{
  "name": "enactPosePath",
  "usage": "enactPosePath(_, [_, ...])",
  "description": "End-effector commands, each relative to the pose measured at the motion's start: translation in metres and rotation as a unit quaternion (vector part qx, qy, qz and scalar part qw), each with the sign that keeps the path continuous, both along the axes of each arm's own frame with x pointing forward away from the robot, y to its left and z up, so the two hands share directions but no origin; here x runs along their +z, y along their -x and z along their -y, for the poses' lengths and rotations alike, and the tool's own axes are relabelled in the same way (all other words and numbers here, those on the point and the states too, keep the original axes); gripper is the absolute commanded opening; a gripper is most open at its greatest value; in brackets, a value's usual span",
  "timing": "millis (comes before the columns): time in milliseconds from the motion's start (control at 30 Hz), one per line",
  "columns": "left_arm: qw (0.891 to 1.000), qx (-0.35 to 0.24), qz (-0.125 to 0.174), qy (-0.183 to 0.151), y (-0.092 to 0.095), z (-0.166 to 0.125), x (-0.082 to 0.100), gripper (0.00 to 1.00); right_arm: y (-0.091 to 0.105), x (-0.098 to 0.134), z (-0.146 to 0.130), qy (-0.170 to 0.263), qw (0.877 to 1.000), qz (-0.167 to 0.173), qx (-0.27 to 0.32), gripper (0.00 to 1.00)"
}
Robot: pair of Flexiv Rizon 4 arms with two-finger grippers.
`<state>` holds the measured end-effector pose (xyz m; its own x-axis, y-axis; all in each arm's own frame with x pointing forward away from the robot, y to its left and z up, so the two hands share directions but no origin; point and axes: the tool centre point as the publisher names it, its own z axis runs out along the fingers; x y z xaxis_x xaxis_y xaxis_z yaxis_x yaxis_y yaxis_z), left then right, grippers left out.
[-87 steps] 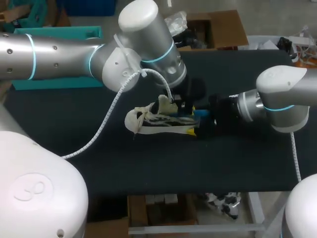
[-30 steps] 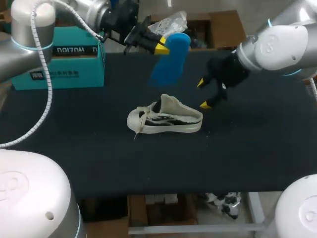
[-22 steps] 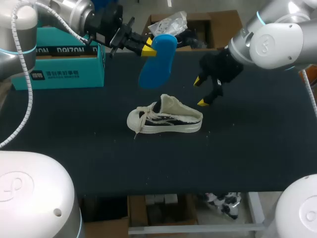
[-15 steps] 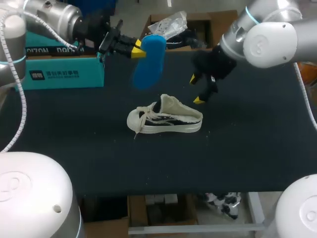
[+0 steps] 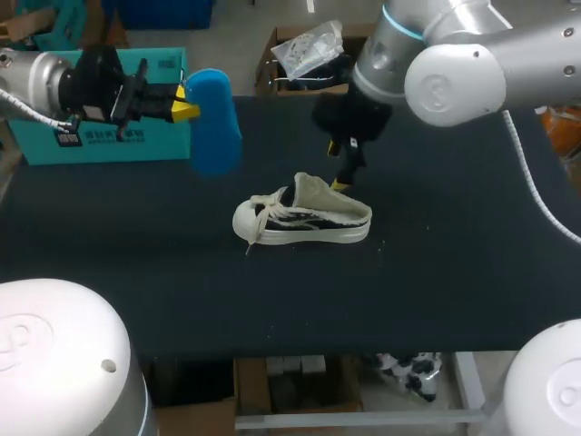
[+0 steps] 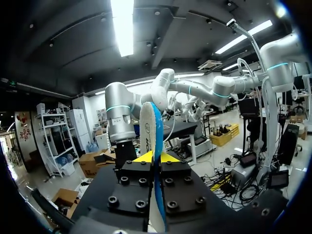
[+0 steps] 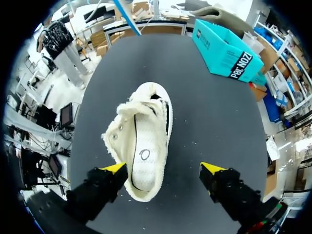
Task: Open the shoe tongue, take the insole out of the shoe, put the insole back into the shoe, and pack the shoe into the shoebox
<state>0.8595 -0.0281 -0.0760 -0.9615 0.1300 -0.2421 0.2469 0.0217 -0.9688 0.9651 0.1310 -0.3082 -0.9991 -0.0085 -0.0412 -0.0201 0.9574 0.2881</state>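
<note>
Nearest me on the dark table (image 5: 454,272), the white shoe (image 5: 304,221) sits upright on its sole. Its toe points toward my left side and its collar stands open.

Just past its heel hangs my right gripper (image 5: 338,165). In the right wrist view this gripper (image 7: 163,168) has its yellow tips spread wide. The shoe (image 7: 141,146) lies below and between them, closer to one finger, and neither tip touches it.

Farther out on my left, the left gripper (image 5: 184,102) holds the blue insole (image 5: 213,123) in the air, well apart from the shoe. In the left wrist view the insole (image 6: 153,141) stands on edge between the two fingers. Both yellow tips of the gripper (image 6: 156,157) press against it from either side, so the claw is clamped on it.

Farthest back, the teal shoebox (image 5: 159,150) sits at the table's far left edge behind the left gripper. It also shows beyond the shoe in the right wrist view (image 7: 226,48).
</note>
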Motion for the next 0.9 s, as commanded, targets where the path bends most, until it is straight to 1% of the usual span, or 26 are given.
enactPosePath(33, [0.996, 0.086, 0.0, 0.019, 0.009, -0.012, 0.002, 0.0, 0.003, -0.012, -0.013, 0.087, 0.996, 0.003, -0.013, 1.0])
enactPosePath(133, [0.995, 0.095, -0.002, 0.019, 0.01, -0.02, 0.002, 0.0, 0.005, -0.018, -0.019, 0.104, 0.994, -0.001, -0.02, 1.0])
enactPosePath(267, [0.994, 0.105, -0.007, 0.021, 0.012, -0.029, -0.002, 0.0, 0.006, -0.023, -0.024, 0.113, 0.993, -0.003, -0.025, 1.0])
enactPosePath(333, [0.994, 0.107, -0.009, 0.023, 0.012, -0.034, -0.005, 0.0, 0.006, -0.025, -0.026, 0.118, 0.993, -0.003, -0.028, 0.94])
enactPosePath(400, [0.994, 0.109, -0.011, 0.023, 0.013, -0.037, -0.007, 0.0, 0.005, -0.026, -0.027, 0.119, 0.992, -0.004, -0.029, 0.82])
enactPosePath(433, [0.994, 0.11, -0.013, 0.023, 0.013, -0.039, -0.008, 0.0, 0.004, -0.027, -0.028, 0.119, 0.992, -0.004, -0.03, 0.7])
enactPosePath(467, [0.993, 0.112, -0.015, 0.023, 0.013, -0.04, -0.009, 0.0, 0.004, -0.028, -0.029, 0.123, 0.992, -0.005, -0.032, 0.51])
enactPosePath(500, [0.993, 0.113, -0.015, 0.022, 0.014, -0.042, -0.01, 0.0, 0.003, -0.028, -0.029, 0.123, 0.992, -0.005, -0.032, 0.46])
enactPosePath(567, [0.993, 0.115, -0.017, 0.023, 0.014, -0.045, -0.011, 0.0, 0.002, -0.029, -0.03, 0.132, 0.99, -0.008, -0.038, 0.42])
enactPosePath(633, [0.993, 0.117, -0.018, 0.023, 0.014, -0.048, -0.012, 0.0, 0.0, -0.031, -0.029, 0.129, 0.991, -0.01, -0.037, 0.39])
enactPosePath(733, [0.992, 0.119, -0.02, 0.023, 0.015, -0.051, -0.014, 0.0, -0.003, -0.035, -0.028, 0.132, 0.99, -0.015, -0.041, 0.38])
enactPosePath(767, [0.992, 0.12, -0.02, 0.023, 0.015, -0.053, -0.014, 0.0, -0.003, -0.036, -0.027, 0.134, 0.99, -0.016, -0.043, 0.36])
enactPosePath(800, [0.992, 0.12, -0.02, 0.023, 0.015, -0.054, -0.015, 0.0, -0.004, -0.037, -0.027, 0.133, 0.99, -0.017, -0.043, 0.21])
enactPosePath(833, [0.992, 0.121, -0.021, 0.022, 0.015, -0.055, -0.015, 0.0, -0.004, -0.037, -0.027, 0.132, 0.99, -0.017, -0.045, 0.03])
enactPosePath(867, [0.992, 0.121, -0.021, 0.022, 0.015, -0.056, -0.015, 0.0, -0.004, -0.037, -0.026, 0.134, 0.99, -0.017, -0.047, 0.0])
enactPosePath(900, [0.992, 0.122, -0.021, 0.023, 0.015, -0.057, -0.016, 0.0, -0.005, -0.038, -0.027, 0.134, 0.99, -0.017, -0.048, 0.0])
